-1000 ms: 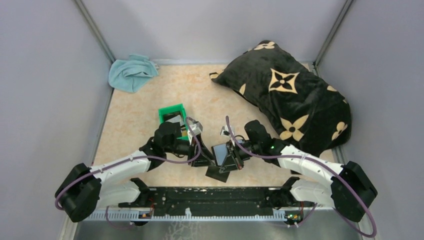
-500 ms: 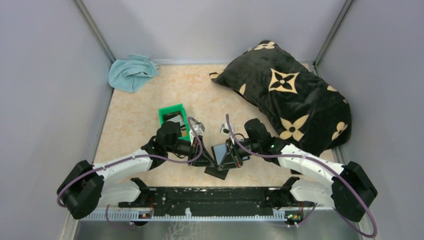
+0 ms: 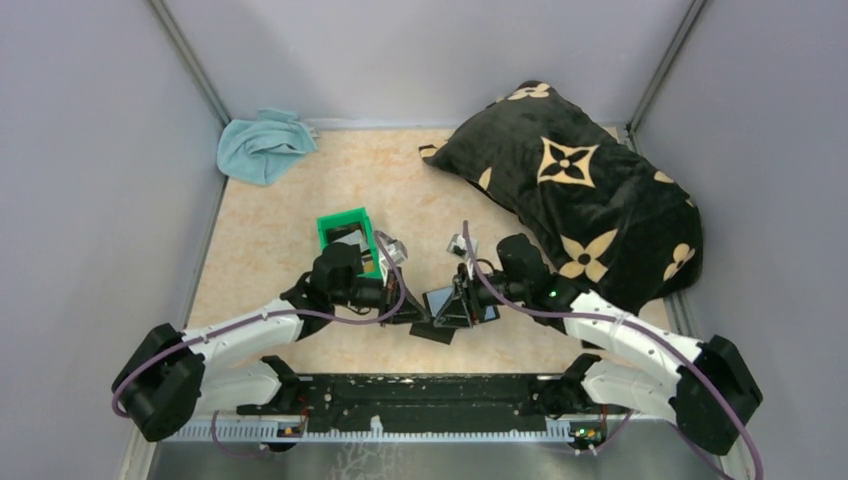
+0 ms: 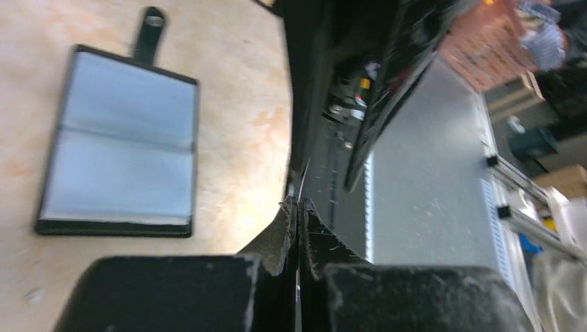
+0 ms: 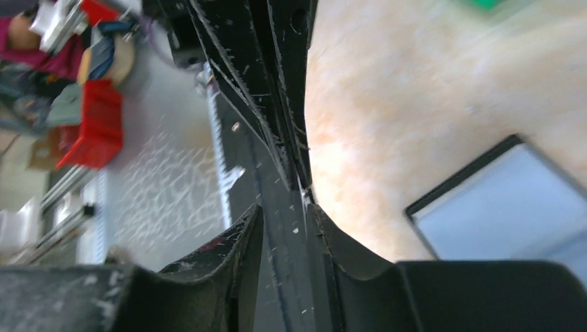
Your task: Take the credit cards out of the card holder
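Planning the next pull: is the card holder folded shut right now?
No, the card holder lies open flat on the table, both grey-blue inner panels facing up.

Both arms are angling inward, the left pincer and right pincer hovering close together over the open card holder lying on the table, near a green bin.

Soft even overhead light, wrist views blurred, backgrounds defocused
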`<action>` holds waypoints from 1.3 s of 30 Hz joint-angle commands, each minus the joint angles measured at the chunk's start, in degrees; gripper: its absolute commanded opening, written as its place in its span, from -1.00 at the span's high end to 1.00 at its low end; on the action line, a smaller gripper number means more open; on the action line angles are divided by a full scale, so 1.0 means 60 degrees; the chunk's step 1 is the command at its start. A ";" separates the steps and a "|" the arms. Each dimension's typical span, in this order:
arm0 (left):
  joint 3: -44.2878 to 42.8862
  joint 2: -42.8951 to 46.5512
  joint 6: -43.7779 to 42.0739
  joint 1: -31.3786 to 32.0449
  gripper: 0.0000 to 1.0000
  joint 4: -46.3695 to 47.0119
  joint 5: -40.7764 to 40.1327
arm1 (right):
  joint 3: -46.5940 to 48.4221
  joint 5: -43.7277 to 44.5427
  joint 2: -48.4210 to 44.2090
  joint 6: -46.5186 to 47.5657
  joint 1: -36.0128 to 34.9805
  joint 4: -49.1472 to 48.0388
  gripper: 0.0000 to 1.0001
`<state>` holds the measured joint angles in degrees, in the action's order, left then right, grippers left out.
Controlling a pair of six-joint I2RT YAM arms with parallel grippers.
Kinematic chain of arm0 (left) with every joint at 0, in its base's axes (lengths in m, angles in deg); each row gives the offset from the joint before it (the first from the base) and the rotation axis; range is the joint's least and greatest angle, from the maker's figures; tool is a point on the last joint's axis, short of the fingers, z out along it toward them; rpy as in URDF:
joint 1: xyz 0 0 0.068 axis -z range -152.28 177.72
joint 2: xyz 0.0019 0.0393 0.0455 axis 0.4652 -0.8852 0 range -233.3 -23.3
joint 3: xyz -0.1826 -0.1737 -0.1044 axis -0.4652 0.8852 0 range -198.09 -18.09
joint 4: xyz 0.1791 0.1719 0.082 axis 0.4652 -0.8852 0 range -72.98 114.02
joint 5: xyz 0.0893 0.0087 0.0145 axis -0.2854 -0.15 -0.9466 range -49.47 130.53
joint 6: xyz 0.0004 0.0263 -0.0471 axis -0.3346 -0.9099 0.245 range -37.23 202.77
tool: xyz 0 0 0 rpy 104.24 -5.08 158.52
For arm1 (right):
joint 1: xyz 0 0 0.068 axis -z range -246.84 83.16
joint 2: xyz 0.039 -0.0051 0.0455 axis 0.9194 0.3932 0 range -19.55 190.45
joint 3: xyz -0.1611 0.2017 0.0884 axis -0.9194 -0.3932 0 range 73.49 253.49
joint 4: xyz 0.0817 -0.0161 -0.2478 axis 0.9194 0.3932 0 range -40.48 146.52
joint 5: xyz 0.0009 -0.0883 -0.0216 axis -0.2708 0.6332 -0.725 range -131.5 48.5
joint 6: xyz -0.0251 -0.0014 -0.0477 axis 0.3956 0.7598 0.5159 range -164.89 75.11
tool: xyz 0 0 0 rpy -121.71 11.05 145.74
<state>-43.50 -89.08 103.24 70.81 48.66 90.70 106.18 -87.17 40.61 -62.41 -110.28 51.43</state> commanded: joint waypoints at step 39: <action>-0.1076 -0.0329 0.3405 -0.2812 1.00 -0.2747 -1.2346 | -0.1313 0.2466 -0.0441 -0.1182 0.1674 -0.1474 0.60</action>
<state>-47.93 -88.29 122.47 57.35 29.45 11.54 98.99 -71.58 37.66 -69.60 -100.34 45.51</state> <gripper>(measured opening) 0.006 0.205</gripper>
